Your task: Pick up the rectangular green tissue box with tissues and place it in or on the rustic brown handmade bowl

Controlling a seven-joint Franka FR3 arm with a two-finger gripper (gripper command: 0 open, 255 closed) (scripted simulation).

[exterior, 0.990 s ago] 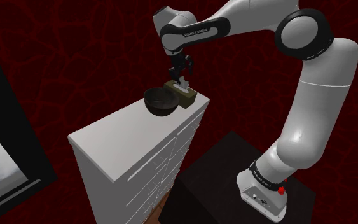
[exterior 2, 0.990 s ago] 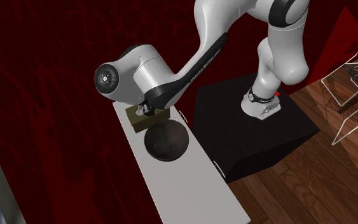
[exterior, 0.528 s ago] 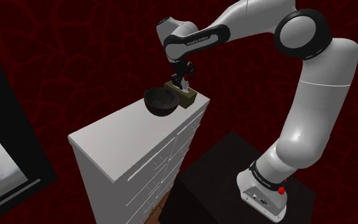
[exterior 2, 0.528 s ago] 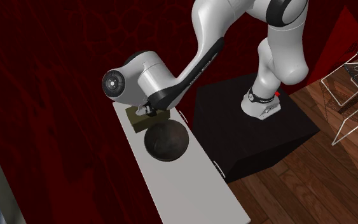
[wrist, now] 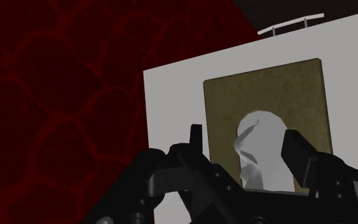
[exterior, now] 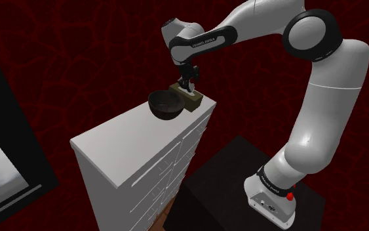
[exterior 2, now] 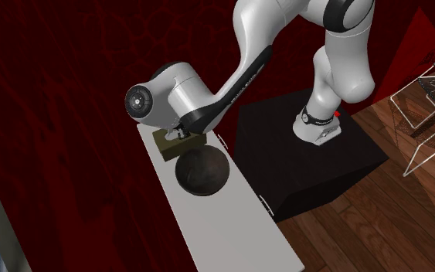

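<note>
Olive tissue box (wrist: 266,89), directly beneath end effector (wrist: 246,135)

White dresser (exterior: 127,134), dark red wall (exterior: 58,52)

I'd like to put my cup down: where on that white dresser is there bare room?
The long stretch of the dresser top from the dark bowl to the end away from the arm is bare. The other end is crowded: bowl, olive tissue box and the tool above it.

The arm's wrist (exterior 2: 169,100) hides most of the tissue box (exterior 2: 164,141) in the second exterior view; in the shoulder view the bowl (exterior: 165,105) covers, seemingly, one lower corner.
</note>
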